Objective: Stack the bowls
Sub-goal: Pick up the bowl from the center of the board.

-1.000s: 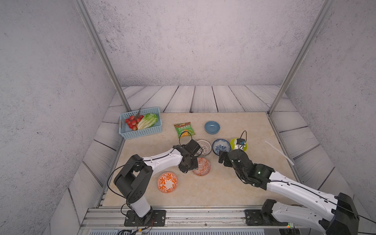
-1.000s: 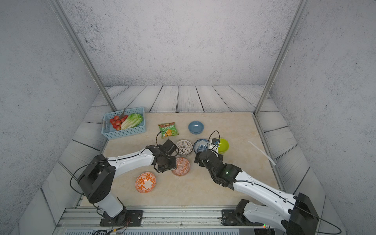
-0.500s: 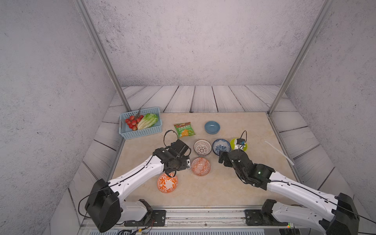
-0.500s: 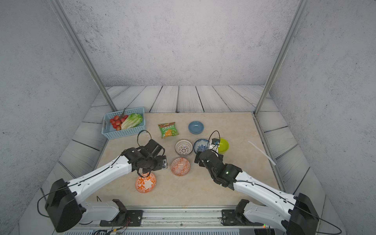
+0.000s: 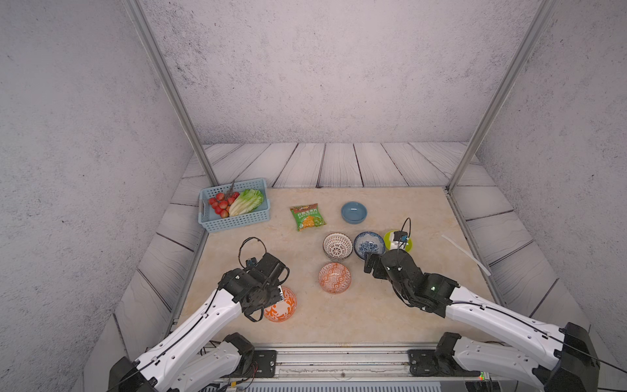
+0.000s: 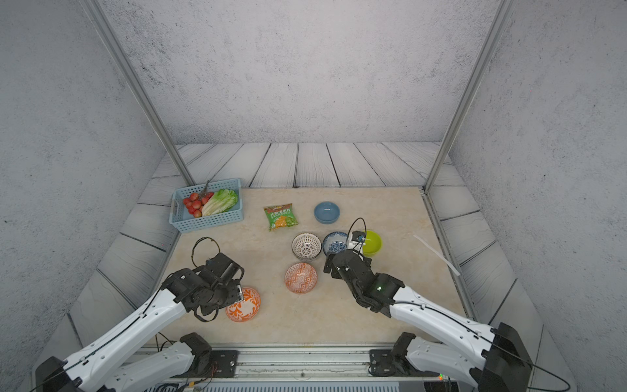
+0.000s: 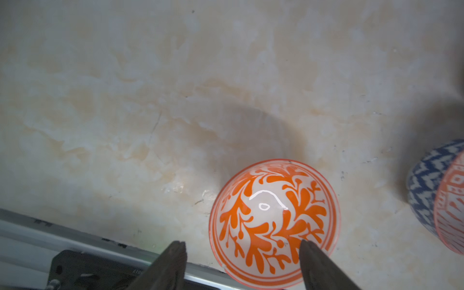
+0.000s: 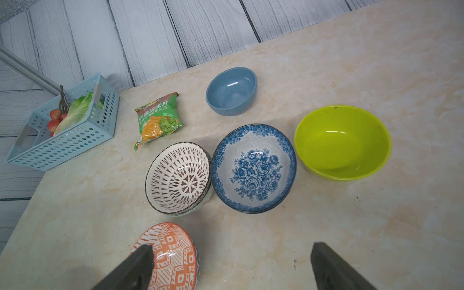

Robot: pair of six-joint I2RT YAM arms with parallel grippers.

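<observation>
Your left gripper (image 7: 242, 241), open and empty, is nearer the scroll bowl (image 7: 275, 221), whose rim lies below its fingers; your right gripper (image 8: 232, 246) is open too.

The bench (image 5: 339, 325) is a pale, beige-veined marbled slab set among grey wood planks (image 5: 339, 163). At its far left corner stands a blue mesh basket (image 5: 234, 219), with a green snack bag (image 5: 307, 217) near it and a slate-blue bowl (image 5: 354, 212) further right. Nearer the middle, a dark-lattice white bowl (image 5: 337, 245), a blue-floral bowl (image 5: 368, 242) and a lime-green bowl (image 6: 373, 244) stand in a row, the first two touching. In front of them are an orange-geometric bowl (image 5: 334, 277), an orange-scroll bowl (image 5: 285, 307) at the front left, and a white strip (image 5: 464, 254) by the right edge.
</observation>
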